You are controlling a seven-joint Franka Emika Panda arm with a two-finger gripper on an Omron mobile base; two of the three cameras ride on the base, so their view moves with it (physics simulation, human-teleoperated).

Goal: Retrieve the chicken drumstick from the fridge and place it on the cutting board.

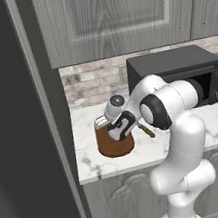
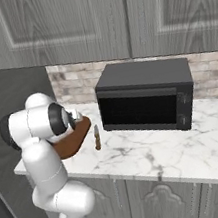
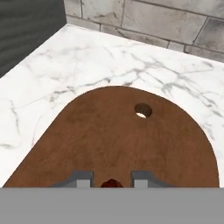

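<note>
Chicken drumstick, a small orange-brown piece (image 3: 112,183): a sliver of it shows in the hand view, between the two grey fingertips of the tool (image 3: 112,180), low over the dark brown wooden cutting board with rounded end and hanging hole (image 3: 118,140). The tool appears closed on the piece; whether the piece touches the board surface I cannot tell.

Board lies flat on the white marble counter (image 1: 205,124), near its left end, beside the tall dark grey fridge side (image 1: 16,147). In the left base view the white arm bends over the board (image 1: 115,145) with the tool's body (image 1: 120,125) above it. A small brown-handled knife (image 2: 97,137) lies just beside the board, between it and the black microwave (image 2: 144,97).

Handling judgement: the drumstick is likely light, irregular and tapered, with a somewhat slick skin and a hard bone core; the firm hold is across the thick meaty part, not the narrow paler end, where it could pivot or slip out. Not fragile; a low drop onto the board should do no harm, though its rounded body may roll.

Task judgement: transport essentially done; release onto the board remains.
</note>
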